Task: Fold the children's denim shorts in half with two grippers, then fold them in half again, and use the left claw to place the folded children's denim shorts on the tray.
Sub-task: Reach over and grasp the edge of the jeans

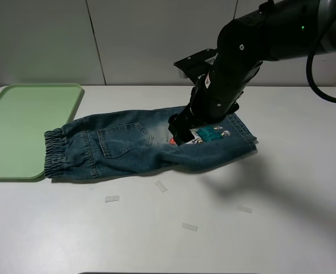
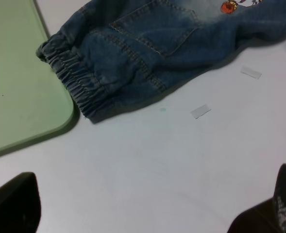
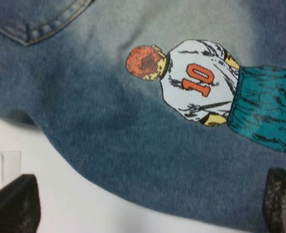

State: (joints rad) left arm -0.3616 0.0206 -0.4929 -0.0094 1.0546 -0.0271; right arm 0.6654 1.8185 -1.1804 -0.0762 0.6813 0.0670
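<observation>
The children's denim shorts (image 1: 128, 145) lie flat on the white table, with the gathered waistband (image 1: 55, 151) beside the tray (image 1: 19, 125) and the leg end to the right. A back pocket and a cartoon patch (image 3: 206, 87) face up. My right gripper (image 1: 182, 134) hangs low over that patch, its jaws wide open (image 3: 145, 204) with denim beneath them and nothing gripped. In the left wrist view my left gripper (image 2: 143, 211) is open over bare table, short of the waistband (image 2: 75, 77) and the tray's corner (image 2: 31, 97). The left arm is outside the exterior view.
Small clear strips lie on the table in front of the shorts (image 1: 112, 198) (image 1: 161, 186) (image 1: 189, 226). The tray's right rim lies partly under the waistband. A pale wall runs behind the table.
</observation>
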